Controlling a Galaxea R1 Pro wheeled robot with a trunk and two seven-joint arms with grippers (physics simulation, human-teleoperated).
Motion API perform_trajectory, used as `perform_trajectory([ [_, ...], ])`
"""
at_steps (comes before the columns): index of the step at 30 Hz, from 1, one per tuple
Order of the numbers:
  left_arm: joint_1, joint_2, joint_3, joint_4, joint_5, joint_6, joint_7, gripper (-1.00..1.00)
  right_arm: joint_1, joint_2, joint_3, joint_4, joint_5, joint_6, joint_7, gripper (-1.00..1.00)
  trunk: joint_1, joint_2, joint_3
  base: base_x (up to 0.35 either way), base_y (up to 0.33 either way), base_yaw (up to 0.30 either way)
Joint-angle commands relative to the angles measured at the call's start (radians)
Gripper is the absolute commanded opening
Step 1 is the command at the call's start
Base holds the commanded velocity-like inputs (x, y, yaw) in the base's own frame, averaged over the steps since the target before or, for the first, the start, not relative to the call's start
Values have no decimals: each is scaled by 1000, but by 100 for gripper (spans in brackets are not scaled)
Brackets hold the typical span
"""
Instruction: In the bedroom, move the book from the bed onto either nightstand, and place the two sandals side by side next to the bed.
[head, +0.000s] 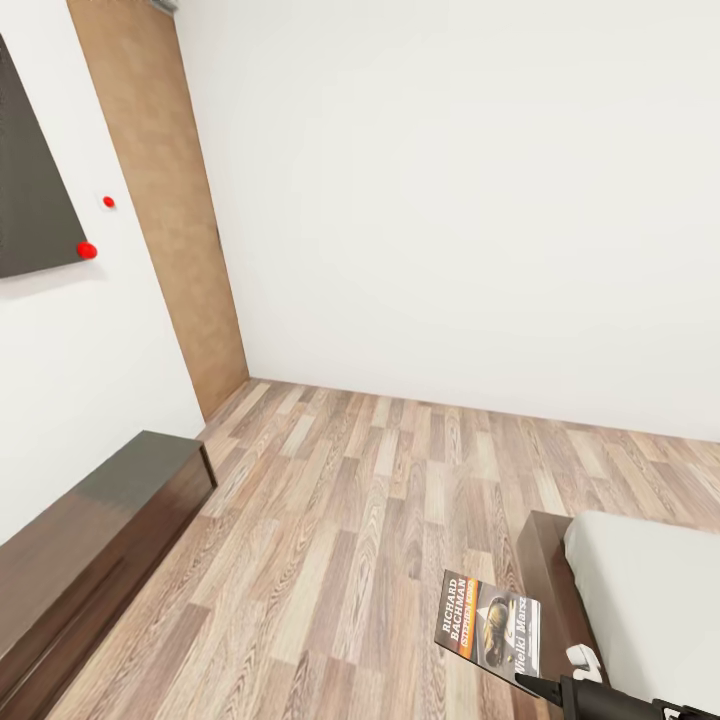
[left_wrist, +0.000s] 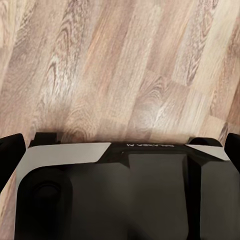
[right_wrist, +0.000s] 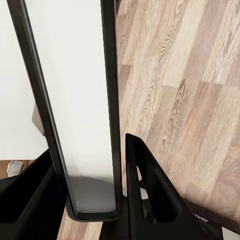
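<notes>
- the right tool (head: 530, 683) is clamped on the book (head: 488, 631), gripping its lower edge and holding it in the air over the wood-plank floor (head: 380, 520), just beside the corner of the bed (head: 640, 590).
- in the right wrist view the book (right_wrist: 75, 100) shows edge-on, a pale block of pages between dark covers, wedged between the black fingers (right_wrist: 150, 190) of the right tool (right_wrist: 95, 200).
- the cover faces the head camera, with white "richard bachman" lettering and an orange band readable.
- the left wrist view looks down at the floor (left_wrist: 125, 65) over the robot's own dark body; i cannot tell whether the left tool is apart or together.
- progress, as i judge it: the book is off the bed and in hand, so the first half is underway but not finished (it is not yet set on a nightstand).
- a long low dark bench (head: 90, 550) runs along the left wall; it looks like the tv bench, not the target surface.
- the sandal part is not visibly begun.
</notes>
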Motion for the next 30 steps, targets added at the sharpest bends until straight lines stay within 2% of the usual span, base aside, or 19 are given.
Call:
perform_trajectory([
  [1,-1,0,-2,1,8,-2,-5,100,-1,0,-1,0,-3,10,3,-100,0,-1,0,0,0,0],
  [8,-1,0,-2,1,8,-2,-5,100,-1,0,-1,0,-3,10,3,-100,0,-1,3,0,0,0],
  [30,-1,0,-2,1,8,-2,-5,100,-1,0,-1,0,-3,10,3,-100,0,-1,37,0,0,0],
])
